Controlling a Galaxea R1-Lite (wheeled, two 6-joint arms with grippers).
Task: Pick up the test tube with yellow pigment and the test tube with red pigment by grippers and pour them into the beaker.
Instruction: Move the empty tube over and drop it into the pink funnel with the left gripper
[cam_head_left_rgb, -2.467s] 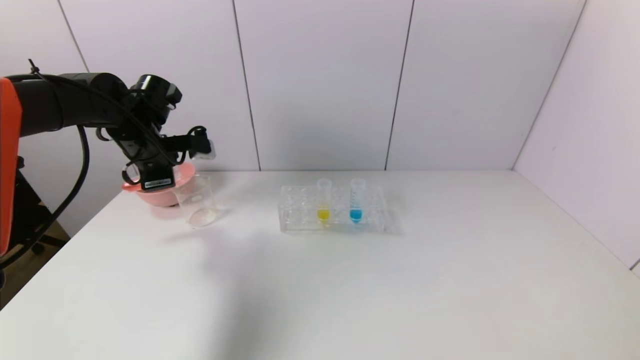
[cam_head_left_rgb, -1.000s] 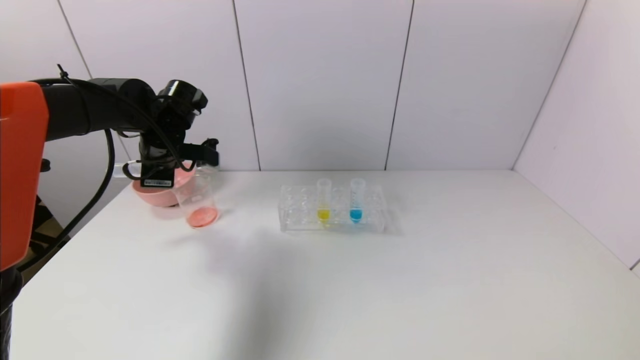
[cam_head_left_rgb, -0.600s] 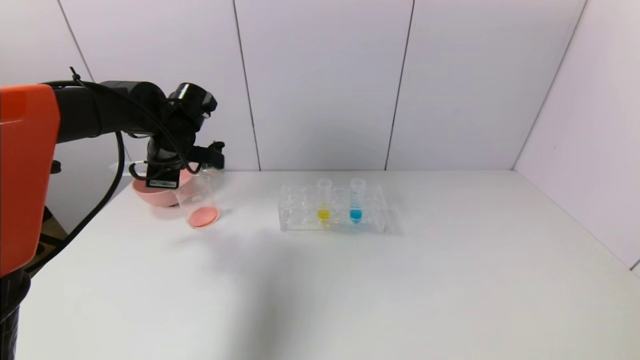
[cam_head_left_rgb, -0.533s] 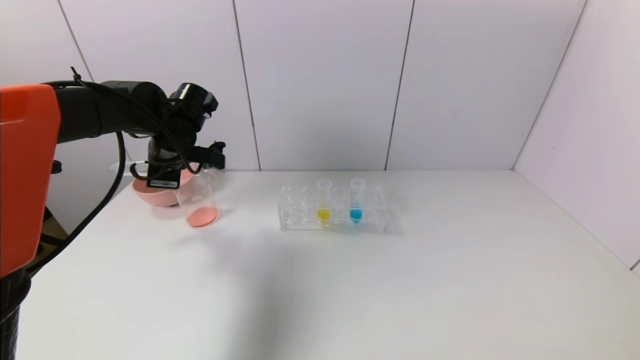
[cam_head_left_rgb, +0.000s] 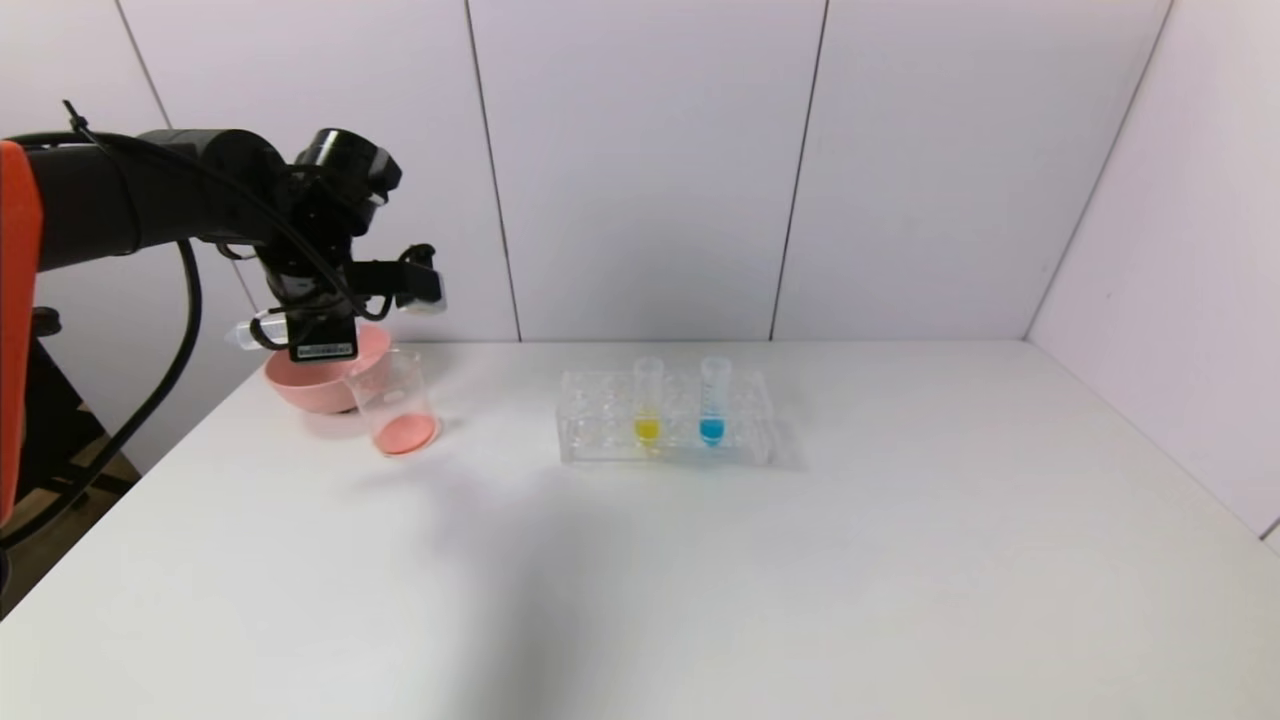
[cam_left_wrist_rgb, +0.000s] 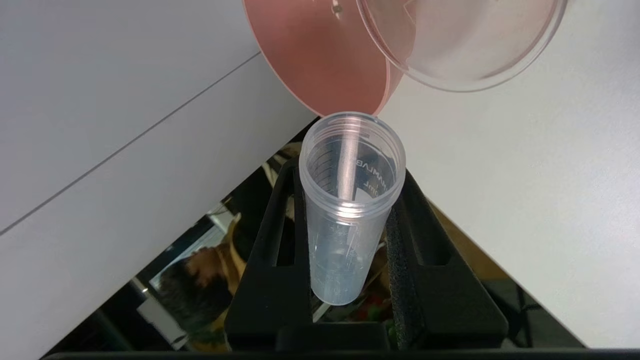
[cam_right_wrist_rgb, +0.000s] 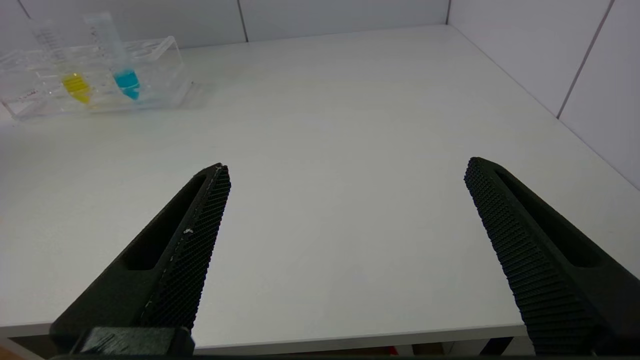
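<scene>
Left wrist view: left claw (cam_left_wrist_rgb: 345, 220) pinching emptied test tube with red pigment (cam_left_wrist_rgb: 347, 210) near beaker (cam_left_wrist_rgb: 460, 45); right claw (cam_right_wrist_rgb: 345, 200) spread.

Three test tubes (cam_head_left_rgb: 648, 400), one beaker (cam_head_left_rgb: 394, 402), one pink bowl (cam_head_left_rgb: 310, 383), one rack (cam_head_left_rgb: 664, 418), two pincers (cam_left_wrist_rgb: 345, 227).

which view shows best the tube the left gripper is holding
The left wrist view: the tube stands at its middle, clamped in the left gripper, open mouth visible. The head view shows only its end poking out; the right wrist view misses it.
</scene>
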